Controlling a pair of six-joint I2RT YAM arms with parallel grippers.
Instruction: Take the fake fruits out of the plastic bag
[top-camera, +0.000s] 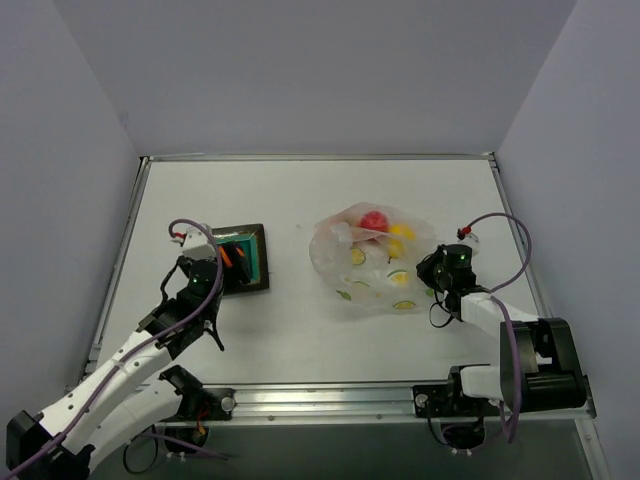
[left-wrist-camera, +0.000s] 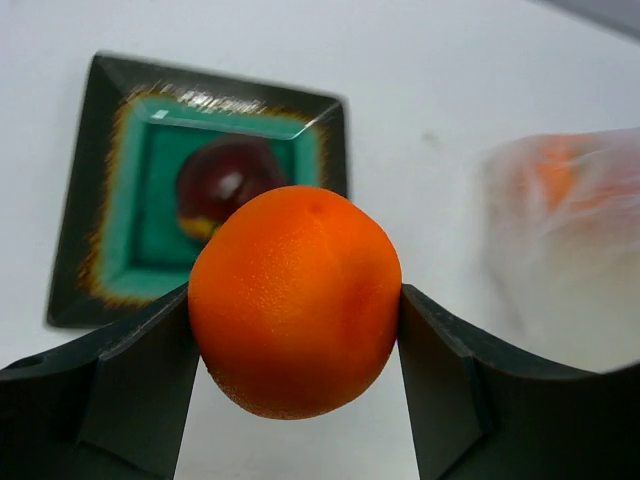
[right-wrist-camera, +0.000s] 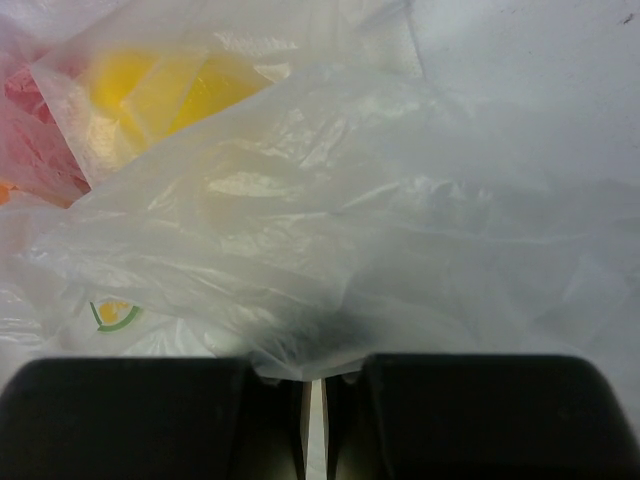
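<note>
The clear plastic bag (top-camera: 375, 258) with lemon-slice prints lies at mid-table, holding a red fruit (top-camera: 374, 221) and yellow fruits (top-camera: 400, 232). My right gripper (top-camera: 437, 268) is shut on the bag's right edge; in the right wrist view the bag (right-wrist-camera: 330, 230) is pinched between the nearly closed jaws of the gripper (right-wrist-camera: 315, 385), and yellow fruit (right-wrist-camera: 160, 90) shows through the plastic. My left gripper (top-camera: 228, 258) is shut on an orange fruit (left-wrist-camera: 295, 298), held above the teal plate (left-wrist-camera: 110, 230). A dark red fruit (left-wrist-camera: 225, 185) lies on the plate.
The teal square plate with dark rim (top-camera: 255, 268) sits left of centre, partly under my left gripper. The table's metal rail (top-camera: 320, 398) runs along the near edge. Grey walls enclose the table on the left, back and right.
</note>
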